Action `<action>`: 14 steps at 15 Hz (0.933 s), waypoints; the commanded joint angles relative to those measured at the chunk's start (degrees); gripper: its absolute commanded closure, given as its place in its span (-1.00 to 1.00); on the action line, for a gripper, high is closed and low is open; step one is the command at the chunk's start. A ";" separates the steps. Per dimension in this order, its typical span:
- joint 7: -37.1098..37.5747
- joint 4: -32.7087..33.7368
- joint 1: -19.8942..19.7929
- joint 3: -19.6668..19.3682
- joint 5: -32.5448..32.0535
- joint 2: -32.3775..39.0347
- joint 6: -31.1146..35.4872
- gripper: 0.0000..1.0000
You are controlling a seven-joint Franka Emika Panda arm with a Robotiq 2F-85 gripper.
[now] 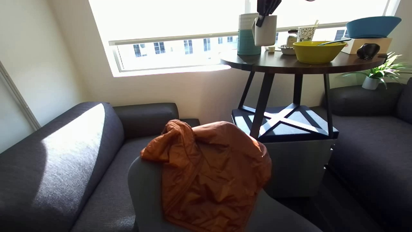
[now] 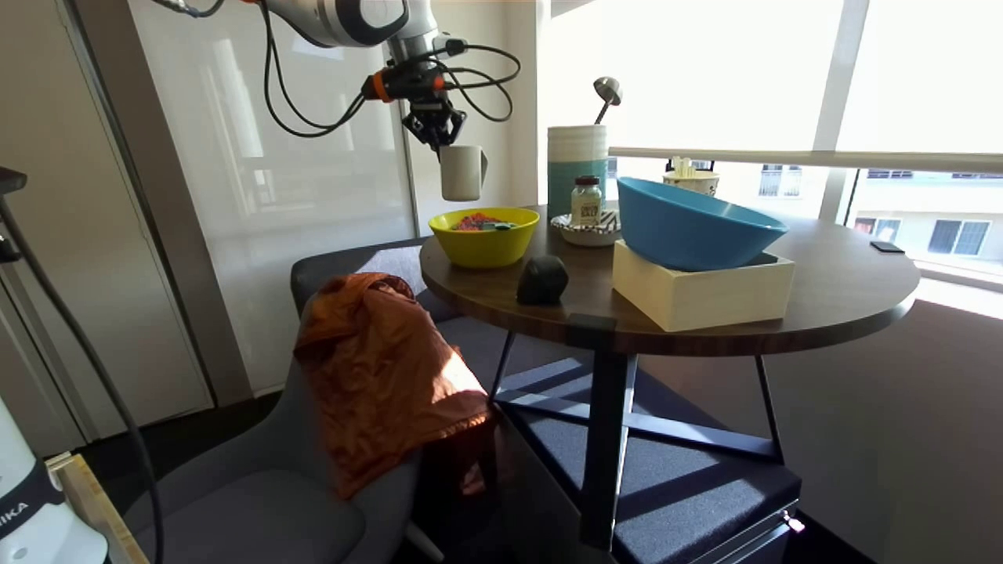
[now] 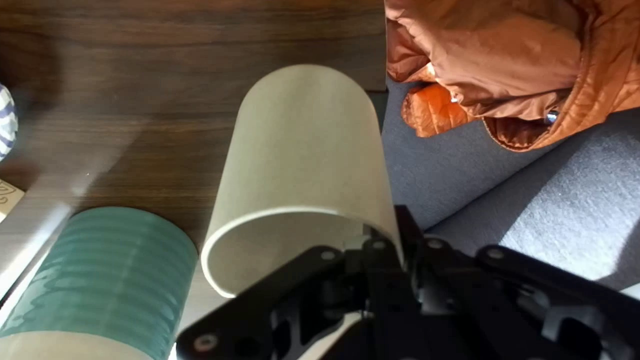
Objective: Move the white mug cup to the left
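The white mug cup [image 1: 267, 31] is held up above the dark round table [image 1: 283, 67], roughly upright. It also shows in an exterior view [image 2: 461, 174] above and behind the yellow bowl, with its handle to the right. In the wrist view the mug [image 3: 305, 150] fills the middle, its open rim toward the camera. My gripper [image 3: 392, 241] is shut on the mug's wall at the rim, one finger inside and one outside. The gripper shows as black fingers in both exterior views [image 1: 260, 24] [image 2: 440, 146]. The mug's bottom is apart from the tabletop.
A teal and white cylinder [image 1: 248, 40] stands close beside the mug; it also shows in the wrist view [image 3: 115, 270]. A yellow bowl [image 2: 482, 249], a salt jar [image 2: 586, 202], a black object [image 2: 542, 280] and a blue bowl [image 2: 689, 227] on a wooden box [image 2: 705, 298] are on the table. An orange jacket [image 1: 215, 174] hangs over a chair.
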 commanded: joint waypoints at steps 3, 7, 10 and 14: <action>1.60 -1.09 -1.45 0.54 3.38 1.49 6.10 0.96; 1.72 -2.22 -1.27 0.58 1.40 2.08 9.29 0.96; -2.83 -3.00 -1.87 1.60 3.25 2.42 9.60 0.96; -6.39 -4.12 -2.03 1.60 1.62 2.87 11.61 0.96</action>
